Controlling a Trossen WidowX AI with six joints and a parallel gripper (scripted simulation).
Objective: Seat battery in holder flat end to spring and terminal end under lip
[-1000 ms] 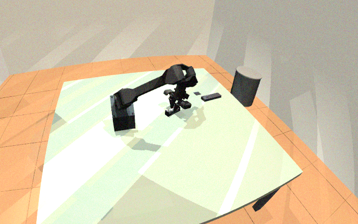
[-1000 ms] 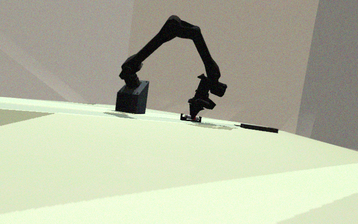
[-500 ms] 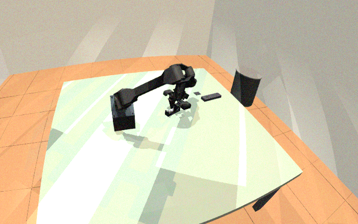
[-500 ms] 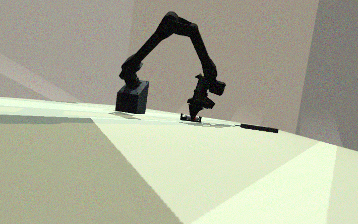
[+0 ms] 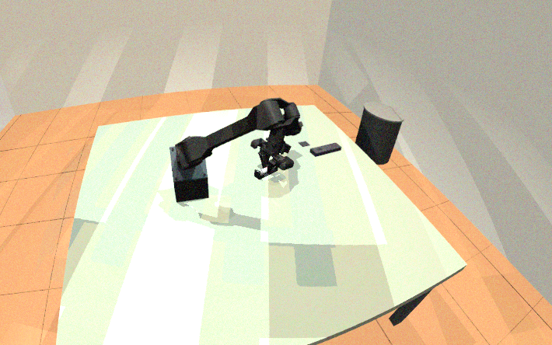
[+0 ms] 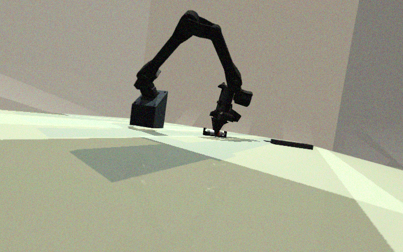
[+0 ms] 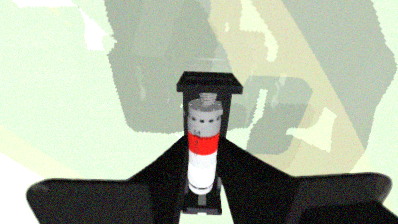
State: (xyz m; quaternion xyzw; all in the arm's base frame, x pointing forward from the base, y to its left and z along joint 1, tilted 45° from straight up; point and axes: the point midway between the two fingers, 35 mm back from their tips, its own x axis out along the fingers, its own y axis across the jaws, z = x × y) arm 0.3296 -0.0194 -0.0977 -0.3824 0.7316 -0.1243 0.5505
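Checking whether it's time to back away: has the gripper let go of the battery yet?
No: in the wrist view the gripper fingers are clamped on the battery lying in the holder.

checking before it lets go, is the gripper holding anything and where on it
Yes: the gripper is shut on the battery, its fingers pinching the sides at the red band and white part, with the battery lying in the holder.
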